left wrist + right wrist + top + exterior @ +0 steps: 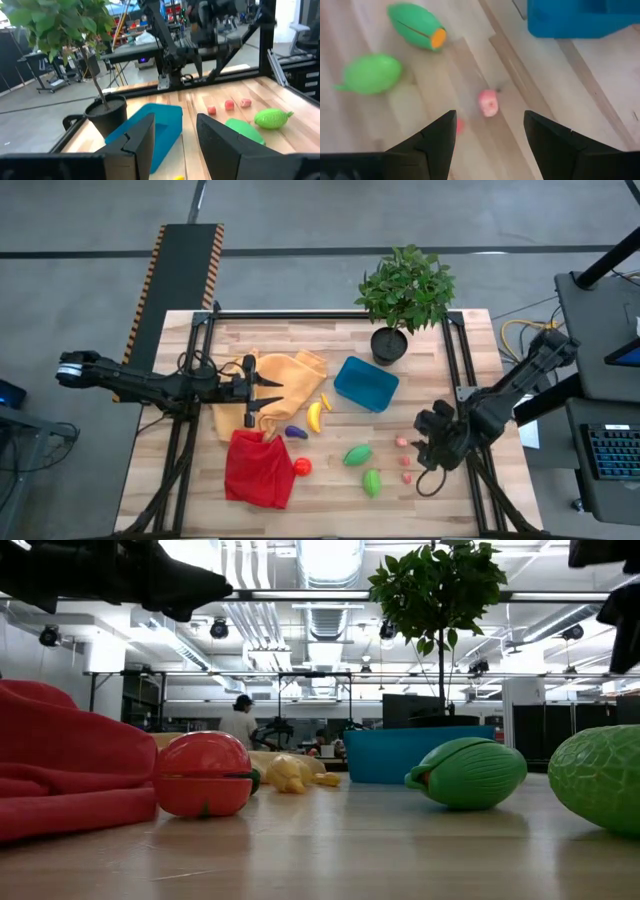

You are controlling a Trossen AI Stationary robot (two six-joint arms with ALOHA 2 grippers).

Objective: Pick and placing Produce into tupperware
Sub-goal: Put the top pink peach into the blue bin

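Observation:
The blue-teal tupperware (365,383) sits on the table near its middle, with nothing visible inside it. On the wood in front of it lie the yellow banana (315,415), the purple piece (295,432), the red round one (302,467), two green ovals (357,455) (372,481) and tiny pink ones (401,442). My right gripper (425,438) hovers open just right of the pink pieces. One pink piece (488,102) lies on the table ahead of its open fingers and is not touched. My left gripper (262,400) is open above the yellow-orange cloth (290,375).
A red cloth (258,468) lies crumpled at the near left, beside the red round piece. A black plant pot (388,345) with a leafy plant stands behind the tupperware, near the far edge. Black frame rails (455,360) run along the table's left and right sides.

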